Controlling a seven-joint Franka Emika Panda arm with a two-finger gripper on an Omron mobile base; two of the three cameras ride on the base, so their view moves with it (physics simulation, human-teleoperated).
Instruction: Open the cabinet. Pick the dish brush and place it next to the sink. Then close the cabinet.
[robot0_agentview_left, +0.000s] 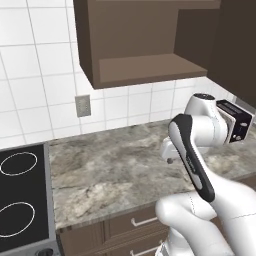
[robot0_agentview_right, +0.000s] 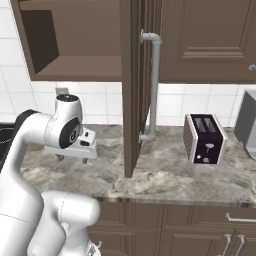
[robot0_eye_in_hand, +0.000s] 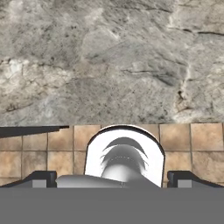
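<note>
from the left base view, the cabinet (robot0_agentview_left: 135, 55) stands open with a bare shelf, no dish brush visible; from the right base view its door (robot0_agentview_right: 135, 90) swings out beside the gripper (robot0_agentview_right: 72, 154), low over the counter (robot0_agentview_right: 165, 175). from the hand view the fingertips (robot0_eye_in_hand: 41, 178) sit wide apart and empty, so finding the brush seems next

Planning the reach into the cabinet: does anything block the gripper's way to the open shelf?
Nothing visible does. The cabinet door is swung open, and the open gripper hangs below the bare shelf over the counter. No dish brush is visible there.
</note>
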